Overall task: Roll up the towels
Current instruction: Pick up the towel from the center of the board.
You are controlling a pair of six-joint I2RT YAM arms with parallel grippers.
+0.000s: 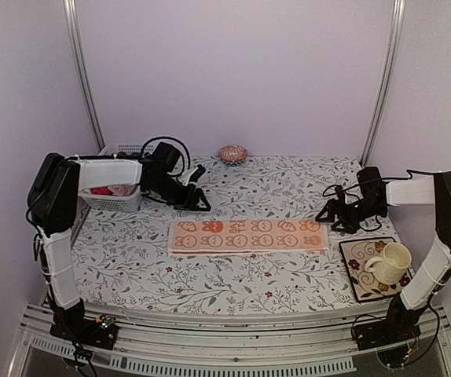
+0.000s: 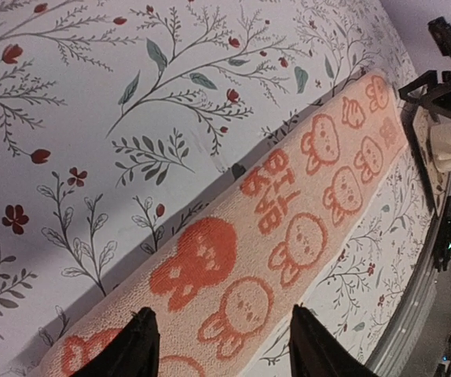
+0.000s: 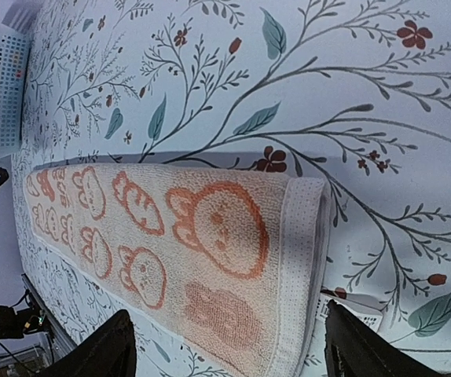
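Observation:
One towel [image 1: 249,236], peach with orange bunny figures, lies folded into a long flat strip across the middle of the table. My left gripper [image 1: 198,206] hovers just behind the strip's left end, jaws open. In the left wrist view the towel [image 2: 288,212] runs diagonally under the left gripper [image 2: 224,330], with nothing between the fingers. My right gripper [image 1: 325,216] is open at the strip's right end. In the right wrist view the towel's folded end [image 3: 304,259] lies between the spread fingers of the right gripper [image 3: 229,338], untouched.
A white basket [image 1: 115,200] holding pink and red cloths stands at the back left under the left arm. A cream mug [image 1: 390,263] sits on a patterned square plate [image 1: 357,271] at the front right. A small round pinkish object [image 1: 232,153] rests by the back wall.

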